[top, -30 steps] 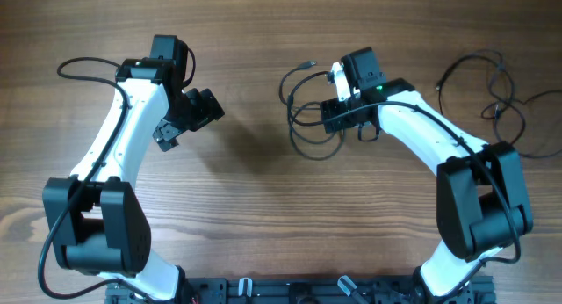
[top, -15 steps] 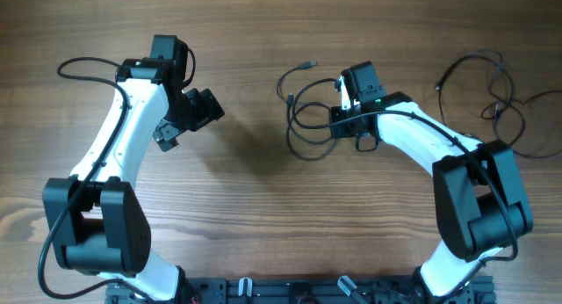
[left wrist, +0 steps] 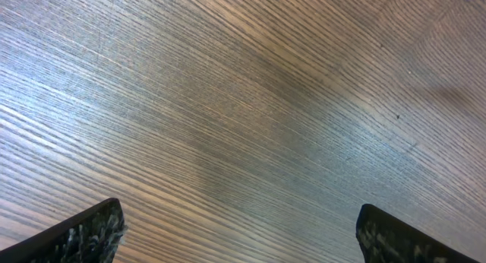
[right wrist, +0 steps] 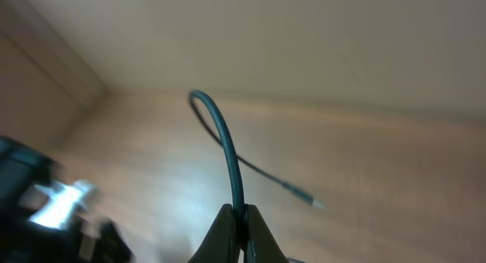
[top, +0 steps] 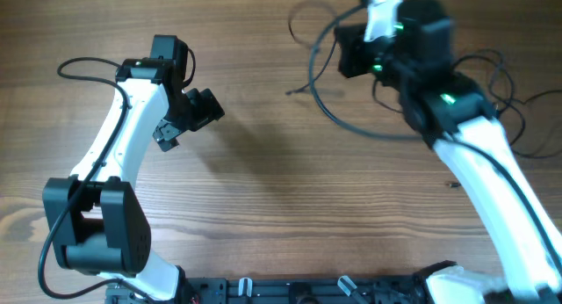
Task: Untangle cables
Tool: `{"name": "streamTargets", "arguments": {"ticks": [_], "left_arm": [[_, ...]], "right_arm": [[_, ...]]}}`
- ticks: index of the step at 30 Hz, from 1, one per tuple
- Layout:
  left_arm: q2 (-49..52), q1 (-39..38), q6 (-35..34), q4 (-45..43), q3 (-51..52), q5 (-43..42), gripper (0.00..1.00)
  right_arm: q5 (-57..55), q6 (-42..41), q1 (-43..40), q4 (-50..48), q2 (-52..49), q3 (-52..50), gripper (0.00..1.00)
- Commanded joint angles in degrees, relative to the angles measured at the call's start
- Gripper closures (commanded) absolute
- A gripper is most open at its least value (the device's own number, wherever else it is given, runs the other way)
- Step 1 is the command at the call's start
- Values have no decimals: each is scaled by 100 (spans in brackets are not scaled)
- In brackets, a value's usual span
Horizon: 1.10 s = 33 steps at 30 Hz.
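Observation:
My right gripper (top: 373, 27) is raised high above the table's far middle, shut on a thin black cable (top: 337, 118). That cable hangs from it in one long loose curve down toward the wood. In the right wrist view the cable (right wrist: 228, 153) rises from between the closed fingertips of the right gripper (right wrist: 241, 214), bends over, and runs down to a small plug end (right wrist: 307, 201). More cables (top: 518, 102) lie looped at the far right of the table. My left gripper (top: 189, 124) stands open at the left, away from every cable. The left gripper (left wrist: 243, 236) has only bare wood under it.
The wooden table (top: 263, 190) runs under both arms. The right arm's white forearm (top: 492, 181) crosses the right side near the cable pile. A thicker black cord (top: 83, 65) loops off the left arm at the far left.
The right gripper closed on the cable and rose steeply toward the camera. The coiled loops that lay on the table were pulled out into one hanging curve. The left arm stayed still.

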<state>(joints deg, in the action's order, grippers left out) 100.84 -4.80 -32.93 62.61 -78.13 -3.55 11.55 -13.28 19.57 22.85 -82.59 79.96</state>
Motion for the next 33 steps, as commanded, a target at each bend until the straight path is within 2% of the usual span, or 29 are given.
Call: {"name": "streamTargets", "arguments": {"ticks": [1,5,12,13,15,16,18,19,25,33], "left_arm": [[-52,15,-35,-4,35,-48,0],[-52,15,-35,-2,35,-48,0],[-52,13,-33,-2,35,-109,0],[-52,13,-31,-7,35,-374,0],[-52,-4,588,-221,35,-1412,0],[-52,-48,1331,-452,35,-2376,0],[-52,-140,2415,-601,35,-3626,0],[-52,-192,2778,-590,35,-3976,0],[-52,-758,3534,-566,35,-4033,0],[-52,-1281,3550,-560,35,-3906,2]], "right_arm": [[-146,-46,-20,-227,654,72,96],[-341,-129,-20,-188,793,72,96],[144,-734,-20,-74,791,70,96],[599,-844,-20,-2,789,70,96],[1228,-940,-13,107,763,61,96],[1364,-940,-13,133,741,59,96],[1357,-1034,-15,96,726,59,96],[1360,-1185,-15,37,726,59,96],[1683,-1582,-15,-295,726,59,96],[1681,-1692,-15,-289,726,59,96]]}}
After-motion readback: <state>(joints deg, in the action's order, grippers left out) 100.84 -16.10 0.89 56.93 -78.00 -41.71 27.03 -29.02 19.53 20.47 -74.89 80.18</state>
